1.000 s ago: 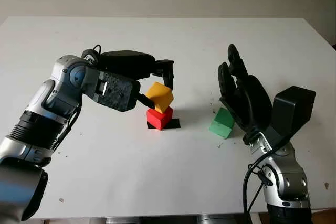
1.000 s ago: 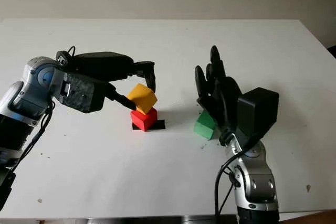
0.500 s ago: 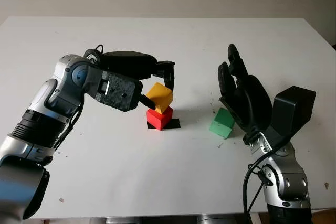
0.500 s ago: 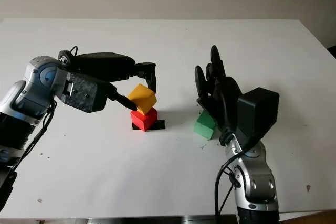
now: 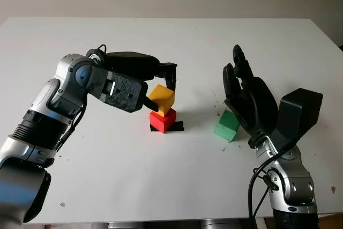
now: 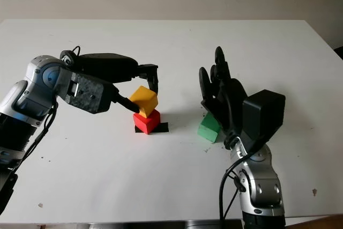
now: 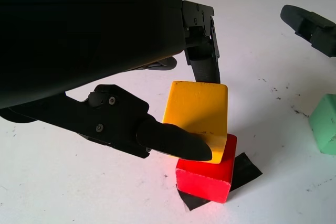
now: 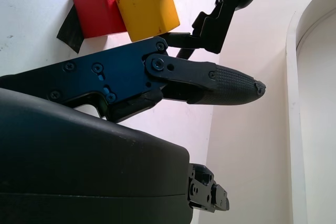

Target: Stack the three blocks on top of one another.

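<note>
A red block [image 5: 164, 120] sits on a black tape mark [image 5: 177, 127] at the table's middle. A yellow block [image 5: 162, 97] sits on top of it, slightly tilted and offset, and my left hand [image 5: 160, 93] is shut on it, with one finger behind and the thumb [image 7: 176, 142] in front. In the left wrist view the yellow block [image 7: 197, 109] touches the red block [image 7: 207, 174]. A green block [image 5: 227, 125] lies on the table to the right. My right hand [image 5: 247, 98] is open, upright just beside the green block on its right.
The white table [image 5: 171, 46] stretches wide behind the blocks and toward the front edge. A wall rises beyond the table's far edge.
The yellow block has turned flatter and settled lower onto the red block, with my left hand still closed around it. The right hand and green block have not moved.
</note>
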Controlling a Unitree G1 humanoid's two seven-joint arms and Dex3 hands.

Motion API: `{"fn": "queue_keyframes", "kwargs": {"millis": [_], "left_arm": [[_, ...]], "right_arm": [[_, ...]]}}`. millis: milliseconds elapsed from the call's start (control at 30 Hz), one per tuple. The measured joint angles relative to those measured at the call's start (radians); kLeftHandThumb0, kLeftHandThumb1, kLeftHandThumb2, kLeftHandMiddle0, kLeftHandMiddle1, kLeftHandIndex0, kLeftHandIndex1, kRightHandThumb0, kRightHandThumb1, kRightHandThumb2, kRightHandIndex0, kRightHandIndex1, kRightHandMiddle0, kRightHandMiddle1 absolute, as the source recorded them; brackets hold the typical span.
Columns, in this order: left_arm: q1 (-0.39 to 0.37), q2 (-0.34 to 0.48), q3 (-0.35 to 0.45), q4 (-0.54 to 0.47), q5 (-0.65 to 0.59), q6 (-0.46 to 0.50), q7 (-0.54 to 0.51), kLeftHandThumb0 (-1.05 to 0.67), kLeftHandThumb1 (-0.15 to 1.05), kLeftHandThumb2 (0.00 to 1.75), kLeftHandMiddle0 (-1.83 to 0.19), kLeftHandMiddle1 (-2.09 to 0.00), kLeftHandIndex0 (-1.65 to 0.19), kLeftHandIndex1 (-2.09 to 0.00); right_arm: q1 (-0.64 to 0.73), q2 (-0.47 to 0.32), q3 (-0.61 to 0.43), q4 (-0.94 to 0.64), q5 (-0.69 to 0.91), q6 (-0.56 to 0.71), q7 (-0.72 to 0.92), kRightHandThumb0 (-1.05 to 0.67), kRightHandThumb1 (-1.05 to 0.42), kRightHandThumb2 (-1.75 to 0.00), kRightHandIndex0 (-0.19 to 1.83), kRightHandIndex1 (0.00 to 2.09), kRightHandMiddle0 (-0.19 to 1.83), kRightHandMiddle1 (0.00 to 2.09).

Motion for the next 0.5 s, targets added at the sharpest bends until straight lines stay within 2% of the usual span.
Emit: {"fn": "queue_keyframes", "kwargs": {"millis": [500], "left_arm": [[0.001, 0.0, -0.003, -0.023, -0.007, 0.029, -0.023, -0.33, 1.05, 0.18, -0.25, -0.06, -0.2, -1.43]], "right_arm": [[0.0, 0.0, 0.001, 0.0, -0.005, 0.0, 0.001, -0.72, -1.05, -0.59, -0.19, 0.0, -0.19, 0.0]]}}
